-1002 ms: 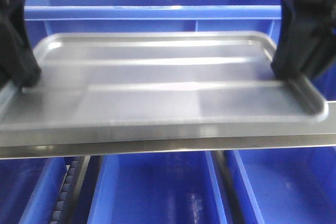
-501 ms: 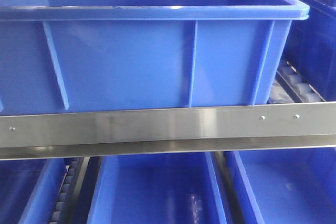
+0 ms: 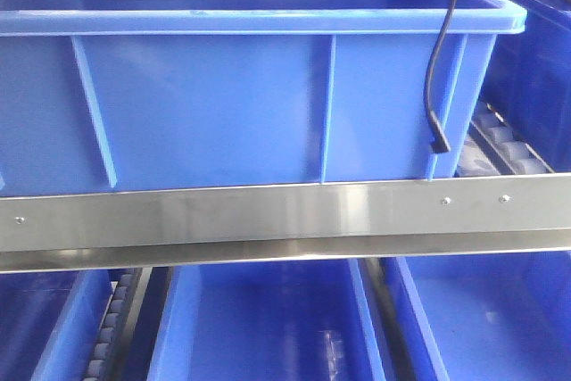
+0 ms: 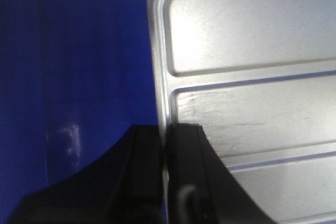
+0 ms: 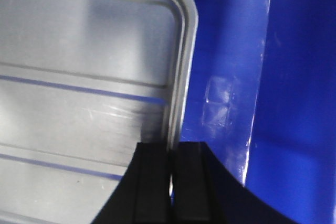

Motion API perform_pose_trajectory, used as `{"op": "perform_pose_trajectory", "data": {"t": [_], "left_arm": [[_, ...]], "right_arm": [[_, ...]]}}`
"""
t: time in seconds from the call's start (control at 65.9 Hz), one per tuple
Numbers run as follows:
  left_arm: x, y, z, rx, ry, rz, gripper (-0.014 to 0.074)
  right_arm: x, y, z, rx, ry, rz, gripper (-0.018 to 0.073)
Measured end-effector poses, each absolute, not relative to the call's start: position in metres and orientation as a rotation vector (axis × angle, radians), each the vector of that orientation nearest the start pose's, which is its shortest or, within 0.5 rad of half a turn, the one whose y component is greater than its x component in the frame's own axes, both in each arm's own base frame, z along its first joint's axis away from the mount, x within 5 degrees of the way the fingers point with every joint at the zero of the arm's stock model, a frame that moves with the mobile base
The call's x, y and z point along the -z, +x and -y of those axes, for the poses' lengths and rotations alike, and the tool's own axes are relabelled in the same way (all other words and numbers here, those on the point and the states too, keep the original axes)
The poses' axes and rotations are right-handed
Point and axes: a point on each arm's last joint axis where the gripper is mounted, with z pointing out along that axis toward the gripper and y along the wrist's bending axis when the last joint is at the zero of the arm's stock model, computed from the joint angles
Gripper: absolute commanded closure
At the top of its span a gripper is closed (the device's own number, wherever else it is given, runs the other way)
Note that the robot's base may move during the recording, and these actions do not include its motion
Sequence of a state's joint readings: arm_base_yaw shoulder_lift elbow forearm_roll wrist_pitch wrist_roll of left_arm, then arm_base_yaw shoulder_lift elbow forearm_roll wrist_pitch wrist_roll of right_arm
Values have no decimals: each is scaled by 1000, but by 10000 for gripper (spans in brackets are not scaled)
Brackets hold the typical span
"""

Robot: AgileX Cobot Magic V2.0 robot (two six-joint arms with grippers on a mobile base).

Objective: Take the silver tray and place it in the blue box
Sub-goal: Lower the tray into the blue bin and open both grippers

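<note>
Tray (image 4: pixel 252 77), silver, sits above the blue box (image 3: pixel 268 104). Left gripper (image 4: pixel 165 145) jaws pinch its one rim; right gripper (image 5: pixel 170 166) jaws pinch the opposite rim.

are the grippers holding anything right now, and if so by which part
Yes, both hold the silver tray. The left gripper pinches the raised rim of one short end, the right gripper the rim of the opposite end.

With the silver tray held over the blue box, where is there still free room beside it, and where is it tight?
Bare blue floor shows between the silver tray left rim and the blue box wall, and likewise past its right rim in the right wrist view. It is tight at both short rims, where the left gripper and right gripper clamp.
</note>
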State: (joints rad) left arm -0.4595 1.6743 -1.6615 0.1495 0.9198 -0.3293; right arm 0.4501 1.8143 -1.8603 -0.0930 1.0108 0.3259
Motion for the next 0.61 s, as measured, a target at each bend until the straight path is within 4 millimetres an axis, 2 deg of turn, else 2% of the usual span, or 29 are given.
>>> {"op": "perform_pose_trajectory", "data": {"t": [0.121,0.501,0.607], "left_arm": [[-366,347,160,175,218,-2412,610],[-355,354,162,161,222,-2435,610],[-355,354,162,161,222,-2435,610]], "right_arm": [[-364,378,-171,-217,-172,-2469,487],[-365,378,-172,-218,-179,-2463,486],[-365,378,-172,-217,-181,-2463,429]]}}
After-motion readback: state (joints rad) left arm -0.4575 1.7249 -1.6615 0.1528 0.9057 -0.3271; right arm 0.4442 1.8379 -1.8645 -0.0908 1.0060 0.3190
